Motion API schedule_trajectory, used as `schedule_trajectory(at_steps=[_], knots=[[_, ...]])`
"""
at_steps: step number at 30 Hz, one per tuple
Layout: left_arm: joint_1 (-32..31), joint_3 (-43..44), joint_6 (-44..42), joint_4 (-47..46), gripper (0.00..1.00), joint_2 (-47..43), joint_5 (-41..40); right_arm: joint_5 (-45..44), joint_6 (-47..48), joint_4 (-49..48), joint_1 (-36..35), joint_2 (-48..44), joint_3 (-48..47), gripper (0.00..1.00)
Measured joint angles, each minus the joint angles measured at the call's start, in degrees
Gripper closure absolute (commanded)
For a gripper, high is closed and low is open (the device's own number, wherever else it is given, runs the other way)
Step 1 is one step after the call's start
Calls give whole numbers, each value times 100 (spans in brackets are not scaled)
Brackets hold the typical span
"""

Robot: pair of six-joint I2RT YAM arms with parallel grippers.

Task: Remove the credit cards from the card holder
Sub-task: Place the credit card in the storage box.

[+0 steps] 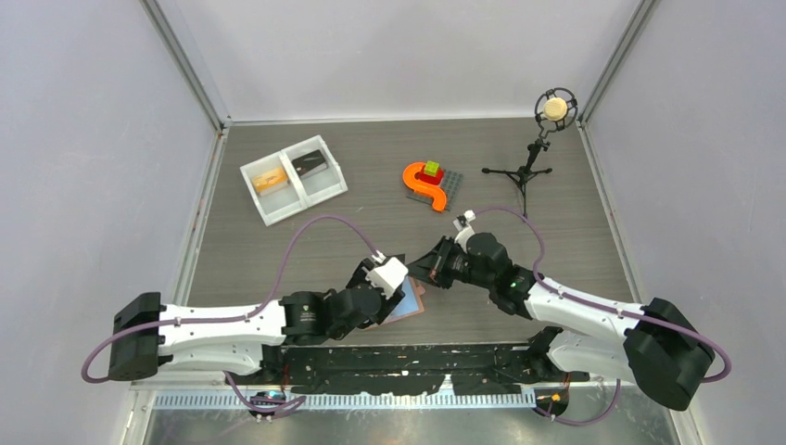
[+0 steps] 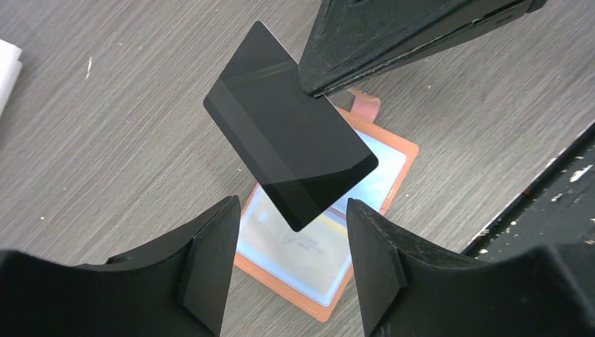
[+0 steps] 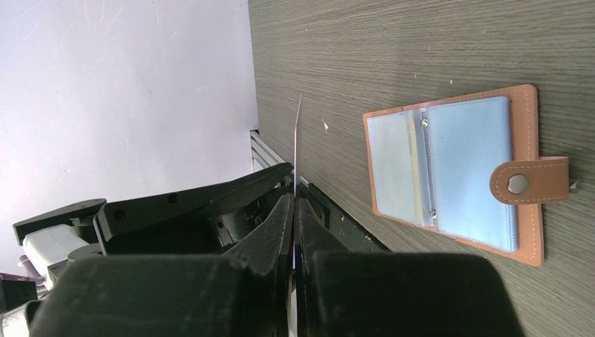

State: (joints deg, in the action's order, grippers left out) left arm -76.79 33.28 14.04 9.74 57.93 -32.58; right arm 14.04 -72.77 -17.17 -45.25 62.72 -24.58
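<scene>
Landmark: card holder (image 3: 527, 116), lying spread open and flat on the table (image 3: 421, 42), pockets up.
Key relation: dark credit card (image 2: 291, 133) hangs above the holder, clear of it. Its low corner dips toward the gap between the left fingers (image 2: 210, 260).
Card long axis: diagonal in left wrist view, running up-left to down-right, face tilted. Seen edge-on from the right wrist it is a thin, slightly bowed line.
Right gripper (image 3: 295, 203): pinched closed on the dark card at one long edge, on the holder's tab side and above it.
Left gripper (image 2: 293, 210): fingers spread wide, gripping nothing and not touching the card, directly over the holder.
Nearer arm: left, judged by the holder filling the view beneath its fingers.
Likely next step: the left closes on the dark card and the right then lets go of it. In the holder remains prob. a pale card (image 2: 302, 246) w/ a yellow band showing through one pocket.
Holder materials: salmon-brown stitched outer, leather-like. Clear light-blue pocket sleeves riveted at the spine. Side tab (image 3: 530, 184) w/ a metal snap, undone.
Card material: thin, rigid, glossy dark grey-black w/ rounded corners and a darker stripe along its length.
Table: grey wood-grain, matte.
Risk (est.): slick pocket film, and a thin edge gives little to grip.
</scene>
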Motion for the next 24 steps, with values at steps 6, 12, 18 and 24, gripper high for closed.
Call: schedule_trajectory(at_steps=[6,12,18,24], knots=[[-90,48,-181,-68,45,326,-398,37,-114,-142,0,0,83,95],[-197,68,-382,-179,69,501,-708,131,-262,-391,0,81,114,95],[-234,79,-529,-149,99,658,-984,149,-470,-754,55,258,210,95],[-264,131,-551,-120,100,743,-1054,212,-549,-1051,90,345,219,76]])
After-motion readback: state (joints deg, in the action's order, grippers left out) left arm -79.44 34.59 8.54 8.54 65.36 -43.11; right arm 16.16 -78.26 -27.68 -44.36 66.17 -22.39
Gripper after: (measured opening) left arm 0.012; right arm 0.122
